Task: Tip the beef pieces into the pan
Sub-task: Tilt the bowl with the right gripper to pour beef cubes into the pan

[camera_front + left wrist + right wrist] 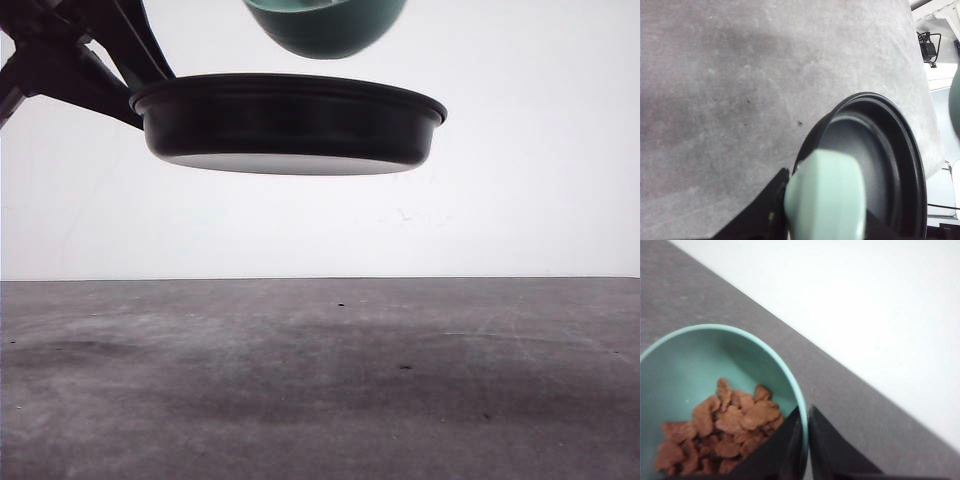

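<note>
The beef pieces (720,432), reddish-brown flat chunks, lie heaped in the low side of a teal bowl (685,360), piled against the wall nearest the right hand (805,440). That hand's two dark fingers (832,450) pinch the bowl's rim, one inside against the wall beside the meat and one outside, closed tight on the rim with only its thickness between them. In the front view the bowl (325,25) hangs in the air, only its rounded underside in sight, directly above the pan (290,120) and apart from it, a strip of white wall visible between them. The pan, black and shallow with a rolled rim, is itself held well above the grey tabletop (320,380), roughly level, its pale base turned toward the camera. Dark arm parts (80,60) reach the pan's rim from the left of it. In the left wrist view the pan (890,165) shows a bare dark inner floor, with its mint-green handle (825,197) large in the foreground. The left hand (790,220) sits at the handle's root, a black finger (760,210) lying along one side of the handle and touching it; the hand is clamped on the handle, though the other finger is mostly hidden. Below the pan lies the tabletop (730,100), bearing a few small dark specks.
</note>
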Controlling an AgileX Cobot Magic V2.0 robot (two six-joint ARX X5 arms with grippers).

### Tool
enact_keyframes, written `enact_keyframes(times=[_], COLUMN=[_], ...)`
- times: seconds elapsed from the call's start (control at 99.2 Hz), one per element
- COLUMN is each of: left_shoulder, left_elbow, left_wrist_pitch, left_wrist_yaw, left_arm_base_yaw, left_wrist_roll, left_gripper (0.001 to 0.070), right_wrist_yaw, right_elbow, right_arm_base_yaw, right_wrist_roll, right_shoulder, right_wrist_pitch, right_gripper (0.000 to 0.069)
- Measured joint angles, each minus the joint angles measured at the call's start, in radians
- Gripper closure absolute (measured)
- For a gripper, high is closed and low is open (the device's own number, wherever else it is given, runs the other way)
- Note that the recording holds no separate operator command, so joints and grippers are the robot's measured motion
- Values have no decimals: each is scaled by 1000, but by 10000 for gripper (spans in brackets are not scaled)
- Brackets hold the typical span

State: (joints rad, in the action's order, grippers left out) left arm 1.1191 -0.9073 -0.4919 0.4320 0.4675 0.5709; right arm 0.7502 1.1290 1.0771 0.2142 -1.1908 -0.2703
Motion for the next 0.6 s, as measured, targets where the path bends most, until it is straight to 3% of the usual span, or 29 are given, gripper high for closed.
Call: enact_keyframes(times=[0.313,0.595], left_shoulder=[0,0], left_elbow=[-11,-62], left_wrist_pitch=[2,-3], left_wrist_yaw=[0,1], left_arm_base_yaw=[-2,-53], left_wrist_roll=[6,9], left_gripper=[654,654], right_wrist_yaw=[41,58], right_elbow=[0,0], right_arm_base_yaw=[24,29], right_wrist_roll=[210,411], right_shoulder=[-30,-31], right_wrist_pitch=[140,302], right_gripper=[677,678])
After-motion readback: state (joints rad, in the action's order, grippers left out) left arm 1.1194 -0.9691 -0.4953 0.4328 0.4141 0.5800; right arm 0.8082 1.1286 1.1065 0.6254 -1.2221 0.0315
